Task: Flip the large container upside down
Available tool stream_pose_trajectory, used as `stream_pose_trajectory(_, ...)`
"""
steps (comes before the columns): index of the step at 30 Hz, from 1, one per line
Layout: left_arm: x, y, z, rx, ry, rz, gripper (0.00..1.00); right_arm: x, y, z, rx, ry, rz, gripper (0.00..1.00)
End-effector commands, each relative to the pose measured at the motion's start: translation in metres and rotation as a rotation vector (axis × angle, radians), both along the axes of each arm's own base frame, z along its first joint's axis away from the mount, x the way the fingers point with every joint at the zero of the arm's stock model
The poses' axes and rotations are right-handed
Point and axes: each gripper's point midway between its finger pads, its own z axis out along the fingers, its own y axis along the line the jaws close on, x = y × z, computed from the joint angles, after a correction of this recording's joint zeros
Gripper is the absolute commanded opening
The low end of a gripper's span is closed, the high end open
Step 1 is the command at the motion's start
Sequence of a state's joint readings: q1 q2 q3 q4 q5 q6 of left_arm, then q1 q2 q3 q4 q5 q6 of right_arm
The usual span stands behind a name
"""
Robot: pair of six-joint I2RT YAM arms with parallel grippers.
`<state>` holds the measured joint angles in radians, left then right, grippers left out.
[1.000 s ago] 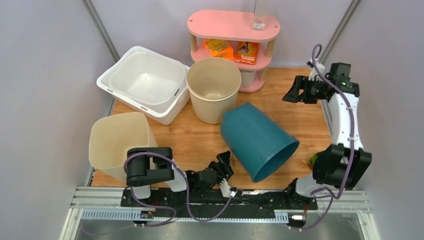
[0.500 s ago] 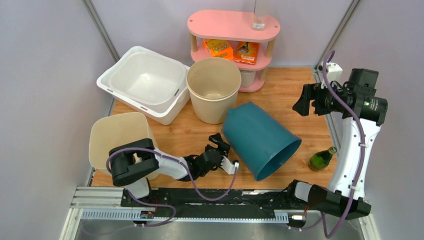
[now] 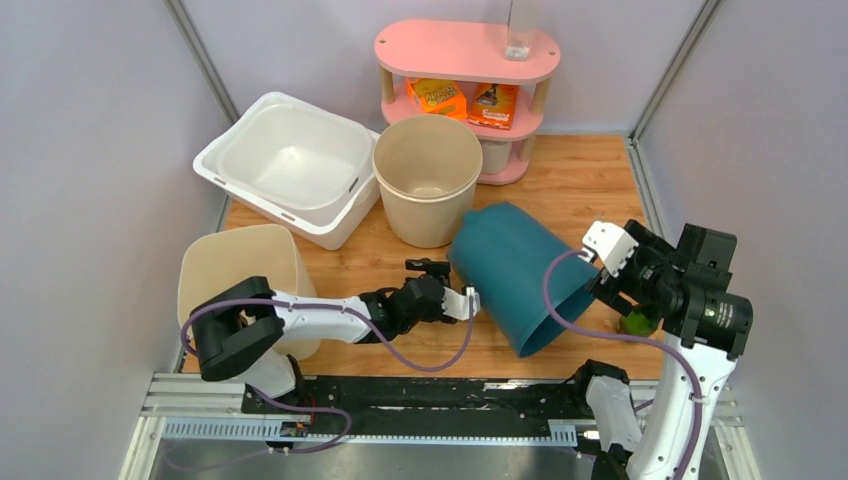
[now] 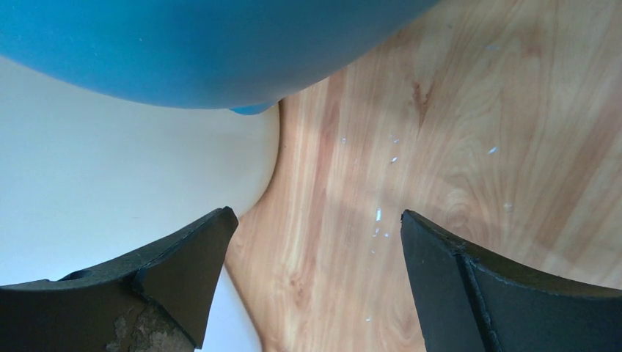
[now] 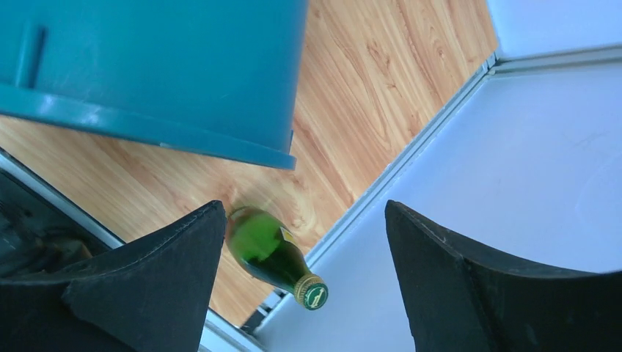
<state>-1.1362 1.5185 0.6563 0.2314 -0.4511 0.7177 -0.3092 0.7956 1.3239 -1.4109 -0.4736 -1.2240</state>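
The large teal container [image 3: 510,270] lies on its side on the wooden table, with its mouth facing the near right. It also fills the top of the left wrist view [image 4: 205,44] and the upper left of the right wrist view [image 5: 147,59]. My left gripper [image 3: 448,292] is open and empty, just left of the container's base end [image 4: 315,242]. My right gripper [image 3: 612,268] is open and empty beside the container's rim on the right [image 5: 304,235]. Neither gripper holds the container.
A green bottle [image 3: 637,322] stands by the right table edge, under my right gripper [image 5: 271,253]. A cream round bin [image 3: 428,190], a white tub [image 3: 290,160], a cream square bin [image 3: 235,285] and a pink shelf [image 3: 465,50] stand around. A grey wall [image 5: 513,147] runs along the right.
My right arm swung from the far right down to the container's rim. My left arm stretched forward to the container's base end. The container shifted slightly.
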Motion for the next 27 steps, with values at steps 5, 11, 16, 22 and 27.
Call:
stream_pose_trajectory(5,-0.008,-0.008,0.015,-0.155,0.159,0.101,0.96,0.013,0.027,-0.013,-0.076,-0.146,0.319,0.84)
stream_pose_trajectory(11,-0.011,-0.005,0.033,-0.229,0.264,0.166,0.96,0.072,0.003,0.0,0.016,-0.339,0.091,0.84)
stream_pose_trajectory(16,-0.014,-0.01,0.044,-0.266,0.286,0.137,0.98,0.127,-0.019,0.026,0.167,-0.36,-0.08,0.79)
stream_pose_trajectory(22,-0.01,-0.017,0.046,-0.278,0.289,0.132,1.0,0.176,-0.015,0.036,0.324,-0.308,-0.144,0.77)
stream_pose_trajectory(27,-0.012,-0.017,0.046,-0.272,0.309,0.111,1.0,0.179,-0.045,0.007,0.367,-0.191,-0.428,0.8)
